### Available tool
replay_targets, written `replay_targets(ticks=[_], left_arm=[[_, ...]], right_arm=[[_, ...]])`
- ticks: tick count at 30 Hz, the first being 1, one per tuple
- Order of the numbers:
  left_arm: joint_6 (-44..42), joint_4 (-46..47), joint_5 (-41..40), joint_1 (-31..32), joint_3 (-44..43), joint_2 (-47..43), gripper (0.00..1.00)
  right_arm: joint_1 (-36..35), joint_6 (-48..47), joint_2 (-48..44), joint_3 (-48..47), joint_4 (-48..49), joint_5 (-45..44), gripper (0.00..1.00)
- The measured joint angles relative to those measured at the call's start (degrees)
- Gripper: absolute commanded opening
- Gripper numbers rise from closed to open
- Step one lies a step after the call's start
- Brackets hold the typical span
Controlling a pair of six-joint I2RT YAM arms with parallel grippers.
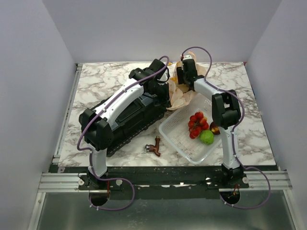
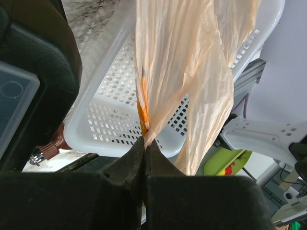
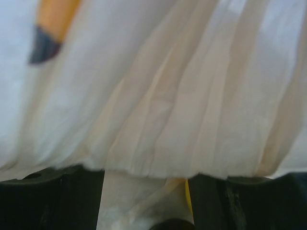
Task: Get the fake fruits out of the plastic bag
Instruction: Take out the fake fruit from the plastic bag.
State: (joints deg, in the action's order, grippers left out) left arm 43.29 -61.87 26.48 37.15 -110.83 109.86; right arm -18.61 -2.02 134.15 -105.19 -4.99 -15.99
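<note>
- At the table's far side, my left gripper (image 2: 145, 146) is clamped on a fold of the thin tan banana-printed plastic bag (image 2: 192, 72).
- My right gripper (image 3: 144, 203) has its jaws apart around bag film.
- Emptying looks midway to me: the red berry cluster (image 1: 197, 123) and green lime (image 1: 206, 137) lie in the white mesh basket (image 1: 177, 139); next, I'd pinch and tip.

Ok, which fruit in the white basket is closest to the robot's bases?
The green lime, at the basket's near corner; the red berry cluster and a dark fruit lie farther back.
</note>
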Motion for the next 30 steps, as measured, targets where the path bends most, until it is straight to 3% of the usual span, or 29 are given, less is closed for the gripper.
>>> replay_targets(ticks=[13,20,30], left_arm=[[-0.26,-0.39,-0.09,-0.02,0.74,-0.02,0.00],[-0.37,-0.39,-0.46,-0.11,0.74,-0.04,0.00],[-0.44,-0.11,-0.79,-0.33,1.14,-0.04,0.00]], right_arm=[[0.22,12.24,-13.73,4.07,-8.98,6.86,0.14],[0.31,18.21,-20.37,8.94,-16.65,15.32,0.14],[0.31,21.97,-38.14,17.44,-23.28,25.83,0.13]])
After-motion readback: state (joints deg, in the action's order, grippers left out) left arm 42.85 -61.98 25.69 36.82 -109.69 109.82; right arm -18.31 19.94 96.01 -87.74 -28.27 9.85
